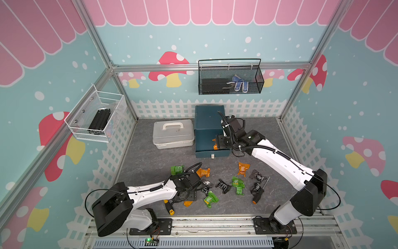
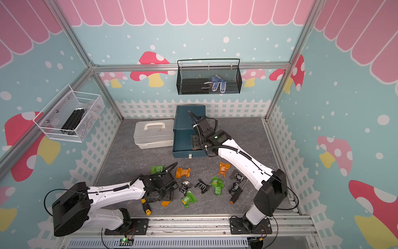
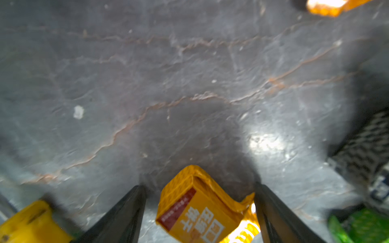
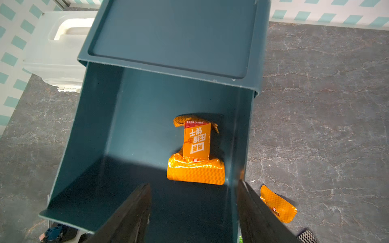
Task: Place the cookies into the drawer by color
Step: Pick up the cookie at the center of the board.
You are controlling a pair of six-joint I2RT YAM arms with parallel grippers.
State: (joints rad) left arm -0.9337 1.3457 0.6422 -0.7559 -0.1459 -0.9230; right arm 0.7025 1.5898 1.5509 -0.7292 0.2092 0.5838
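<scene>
At the 6 o'clock edge of the grey stone-patterned tabletop [image 1: 150,155], stock as I find it.

1. My left gripper [image 3: 200,186]: jaws wide apart, gripping nothing. They straddle one orange foil-wrapped cookie packet [image 3: 195,210] that lies on the table. There is clear space at one finger; the foil flap is touching or just beside the other, I cannot tell which. The packet's long axis runs slantwise, more from finger to finger than along them, so I judge the jaws would close more along its length than across its narrow width.

2. My right gripper [image 4: 193,184]: jaws apart, empty, hanging over the pulled-out drawer [image 4: 88,126] of the dark teal boxy cabinet [image 1: 207,120] at 12 o'clock on the table.

3. Second orange packet [image 4: 196,143]: lying flat inside that drawer, near one side wall.

4. Loose stock between my arms: green foil packets [image 1: 238,185], black foil packets [image 1: 224,185], further orange ones [image 1: 243,168].

5. Bearing: from my left gripper the open drawer lies at about 1 o'clock, well apart. My left arm is much the nearer to the straddled packet. My right arm hangs over the drawer, so I judge it must clear before a delivery.
</scene>
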